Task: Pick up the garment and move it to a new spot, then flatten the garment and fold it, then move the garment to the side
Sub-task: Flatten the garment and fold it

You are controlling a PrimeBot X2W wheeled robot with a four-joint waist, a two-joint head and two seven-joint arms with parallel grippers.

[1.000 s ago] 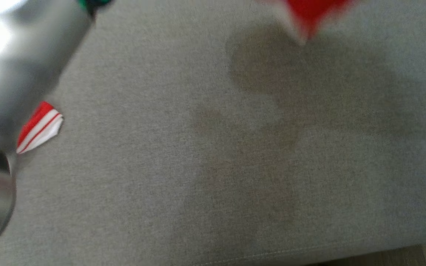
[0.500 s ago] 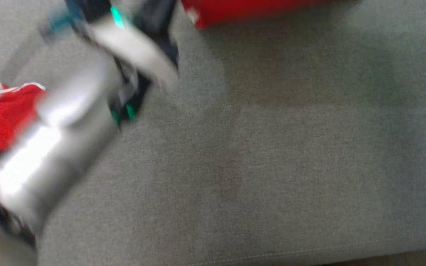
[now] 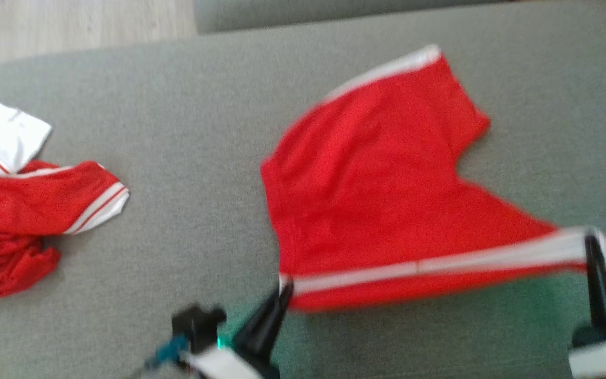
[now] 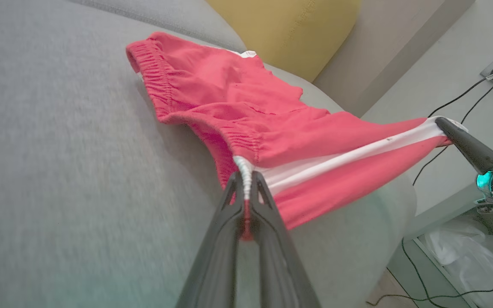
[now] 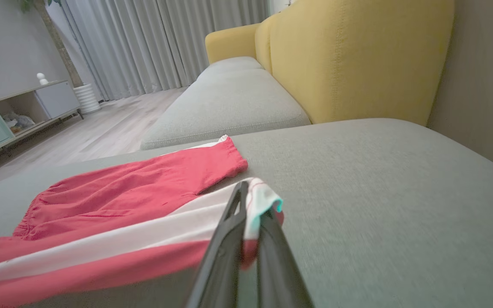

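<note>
The garment (image 3: 382, 195) lies spread on the grey sofa cushion (image 3: 192, 126). I see my left claw (image 3: 284, 287) and right claw (image 3: 591, 244) each clamped on its near striped edge, one per corner.

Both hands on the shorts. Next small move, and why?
The left hand and right hand each pinch an end of the shorts' white stripe. That edge is lifted, and the far leg lies on the cushion. Probably lower both together, stripe taut, to lay it flat.
</note>
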